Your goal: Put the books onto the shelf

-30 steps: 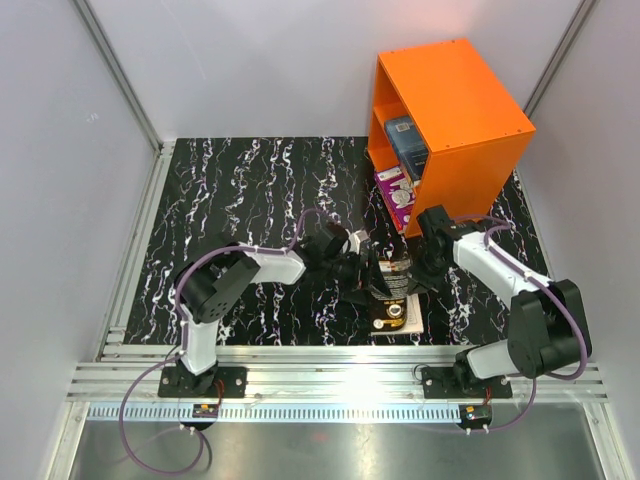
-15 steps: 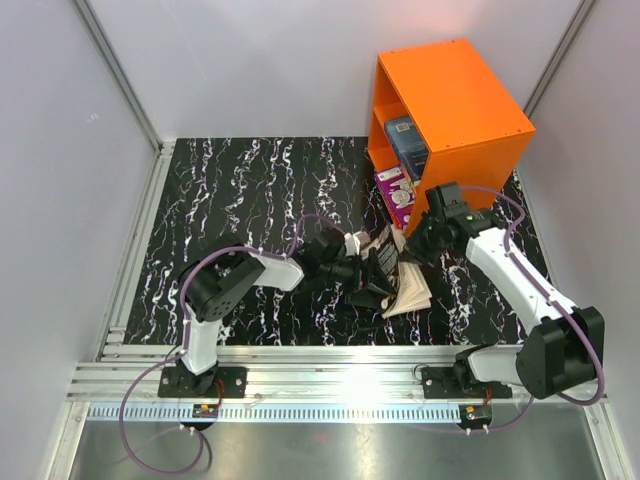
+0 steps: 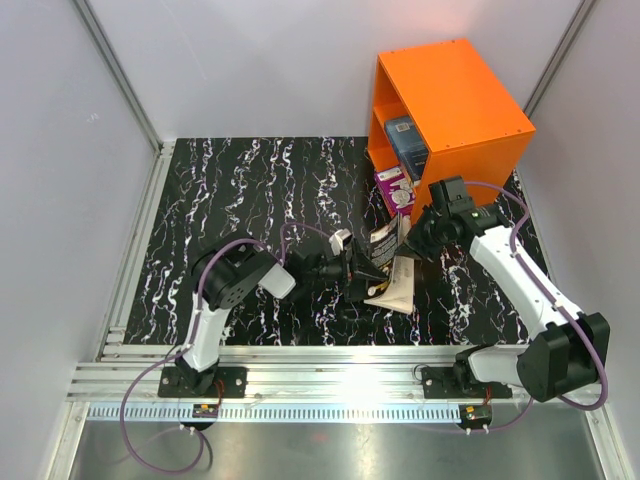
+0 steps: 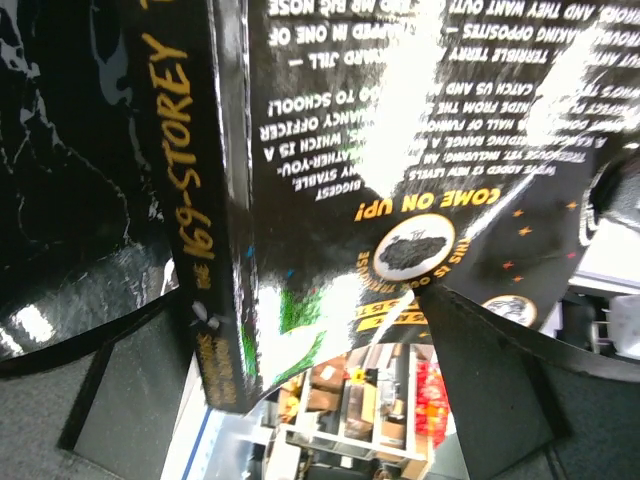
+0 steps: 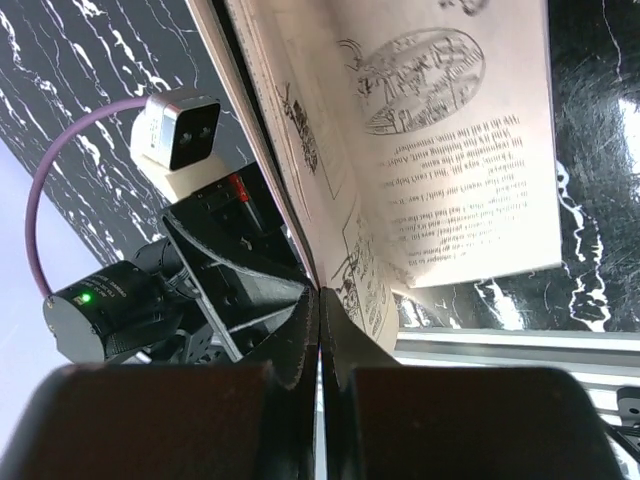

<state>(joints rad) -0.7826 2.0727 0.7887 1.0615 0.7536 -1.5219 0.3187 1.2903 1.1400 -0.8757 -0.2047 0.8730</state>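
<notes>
The black book (image 3: 385,262) is held half open and tilted above the surface (image 3: 250,190), right of its middle and near the orange shelf (image 3: 460,100), pinched by the closed right end effector (image 3: 418,243), with the left end effector (image 3: 352,268) spread wide around its cover.

L arm (image 3: 205,335) & R arm (image 3: 515,275) look the same: long white parts w/ big round blk joints. A thin purple cable (image 3: 123,410) runs up each arm in loops. Each stands on a flat blk base (image 3: 205,381). L arm's cam (image 5: 183,135) = small whitish box w/ 2 dark round eyes. Blk round motor next to it has a tiny green light (image 5: 84,296). Fingers (image 4: 490,390) are blk, flat, wedge-shaped, not shiny.
</notes>
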